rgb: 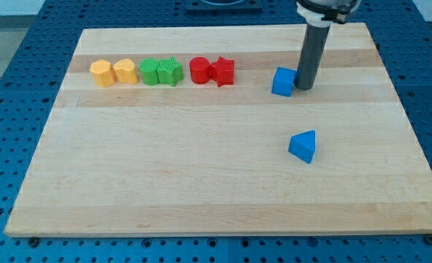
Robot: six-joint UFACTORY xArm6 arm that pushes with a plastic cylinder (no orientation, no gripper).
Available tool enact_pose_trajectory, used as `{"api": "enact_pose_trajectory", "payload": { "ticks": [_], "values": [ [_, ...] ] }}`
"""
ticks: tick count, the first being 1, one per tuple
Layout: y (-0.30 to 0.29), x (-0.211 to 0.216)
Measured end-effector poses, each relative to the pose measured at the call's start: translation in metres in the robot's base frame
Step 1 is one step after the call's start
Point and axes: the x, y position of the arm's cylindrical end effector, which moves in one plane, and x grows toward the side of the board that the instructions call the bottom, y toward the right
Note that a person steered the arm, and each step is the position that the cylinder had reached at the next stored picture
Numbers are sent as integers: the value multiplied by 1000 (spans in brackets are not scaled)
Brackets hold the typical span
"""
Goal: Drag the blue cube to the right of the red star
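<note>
The blue cube (282, 82) sits on the wooden board (201, 175) toward the view's upper right. The red star (222, 71) lies to its left, with a gap between them. My tip (303, 88) rests on the board right against the cube's right side. The rod rises from there to the view's top edge.
A row along the view's upper left holds a yellow block (102, 73), a second yellow block (126, 71), a green block (150, 71), a green star-like block (170, 71) and a red cylinder (199, 70) touching the red star. A blue triangular block (303, 146) lies below the cube.
</note>
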Motion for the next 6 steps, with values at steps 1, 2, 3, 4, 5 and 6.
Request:
{"api": "enact_pose_trajectory", "payload": {
  "ticks": [1,2,3,4,5,6],
  "values": [
    [19,47],
    [18,55],
    [-41,24],
    [-44,23],
    [-44,13],
    [-44,1]
  ]
}}
